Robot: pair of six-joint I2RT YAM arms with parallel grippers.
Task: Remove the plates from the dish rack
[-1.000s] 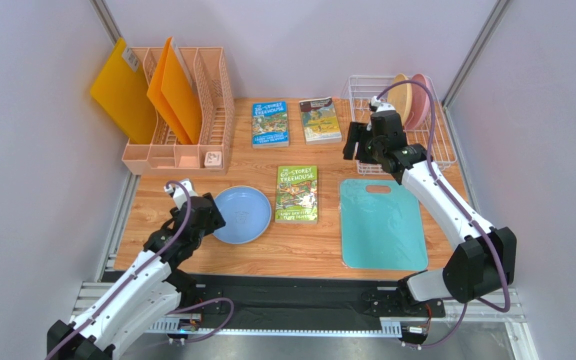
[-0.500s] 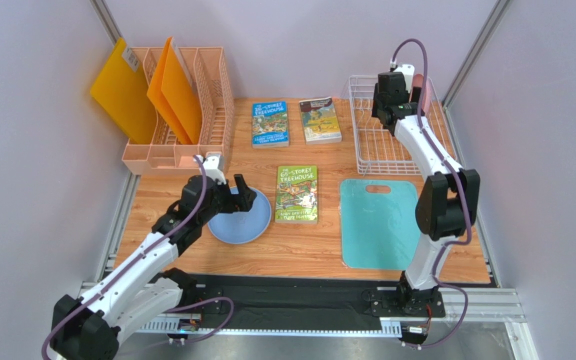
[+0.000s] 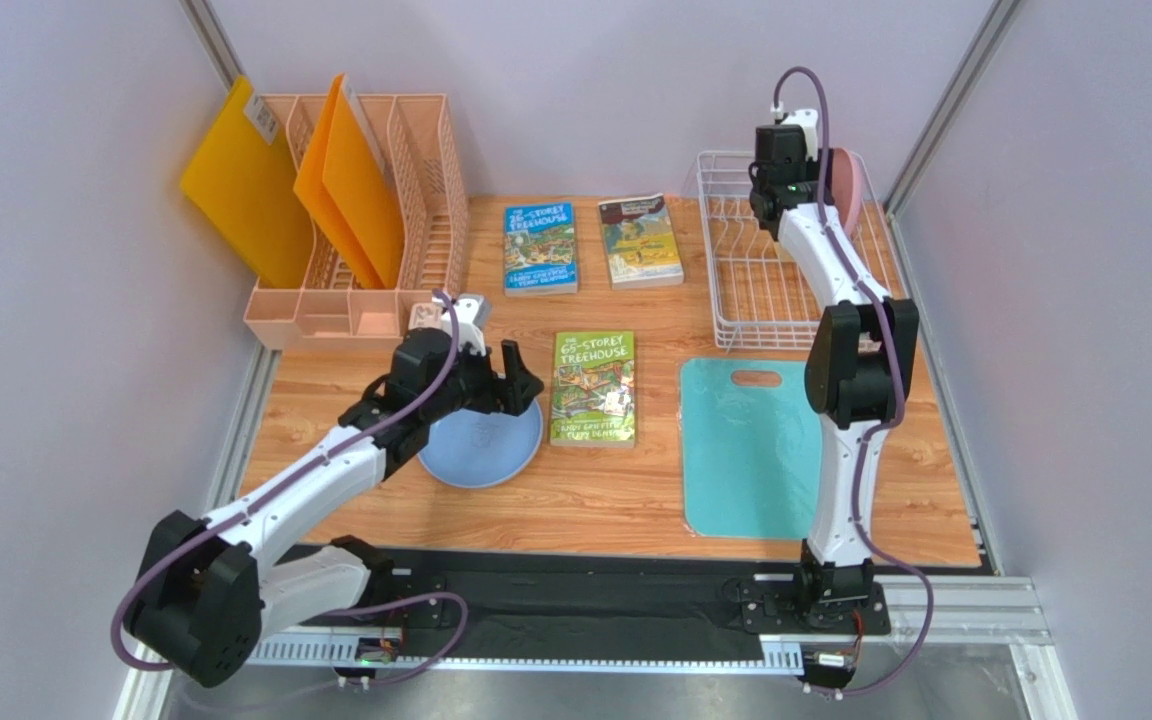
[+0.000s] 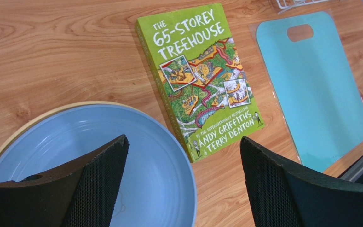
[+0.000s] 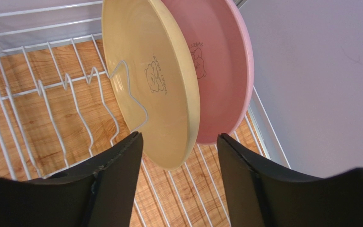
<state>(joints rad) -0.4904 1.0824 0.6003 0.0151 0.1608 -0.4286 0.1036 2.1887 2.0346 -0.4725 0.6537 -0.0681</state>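
The white wire dish rack (image 3: 755, 293) stands at the back right. A pale yellow plate (image 5: 155, 80) and a pink plate (image 5: 221, 71) stand upright in it, the pink one (image 3: 847, 177) behind. My right gripper (image 5: 179, 137) is open and empty, its jaws on either side of the yellow plate's lower rim; it shows at the rack's far end (image 3: 796, 192). A blue plate (image 4: 98, 156) lies flat on the table (image 3: 480, 443), with a tan rim (image 4: 27, 120) showing under it. My left gripper (image 4: 182, 139) is open and empty well above the blue plate's right edge (image 3: 519, 387).
A green book (image 3: 594, 387) lies right of the blue plate, and a teal cutting board (image 3: 760, 447) lies further right. Two more books (image 3: 540, 248) (image 3: 639, 239) lie at the back. A peach file organizer (image 3: 387, 285) with orange folders (image 3: 349, 188) stands back left. Rack dividers (image 5: 51, 109) stand left of the plates.
My left gripper moved right and forward over the blue plate's right edge. My right gripper moved from above the rack's front to its far end, up to the standing plates.
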